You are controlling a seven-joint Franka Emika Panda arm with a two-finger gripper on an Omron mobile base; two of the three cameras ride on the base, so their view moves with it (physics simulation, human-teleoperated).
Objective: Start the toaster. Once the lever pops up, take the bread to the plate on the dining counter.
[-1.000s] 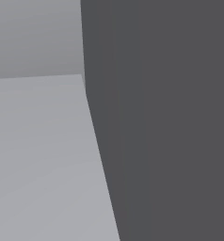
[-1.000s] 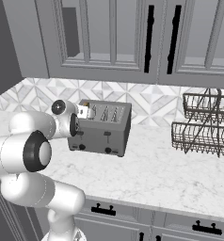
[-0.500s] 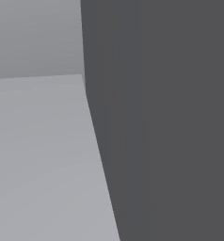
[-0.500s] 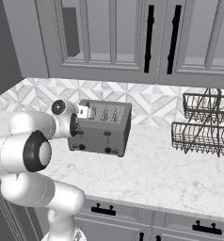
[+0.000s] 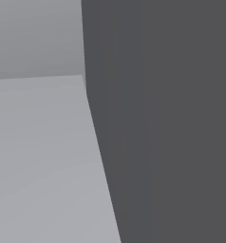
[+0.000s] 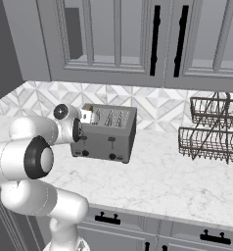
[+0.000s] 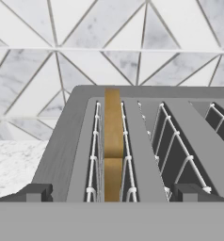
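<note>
holding above the grey metal toaster (image 6: 106,133), nothing has moved.
our gripper (image 7: 111,193) fingers wide, tan-brown bread slice (image 7: 113,141) between them, unheld.

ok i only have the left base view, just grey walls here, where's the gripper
Observer: The gripper hangs open just over the toaster, fingertips straddling one slot.
Operator: bread in that slot
Observer: Yes, the bread stands on edge in the slot nearest the toaster's end wall, between the wire guides.
Operator: anything beside the toaster
Observer: A two-tier wire rack stands on the same marble counter, apart from it.
</note>
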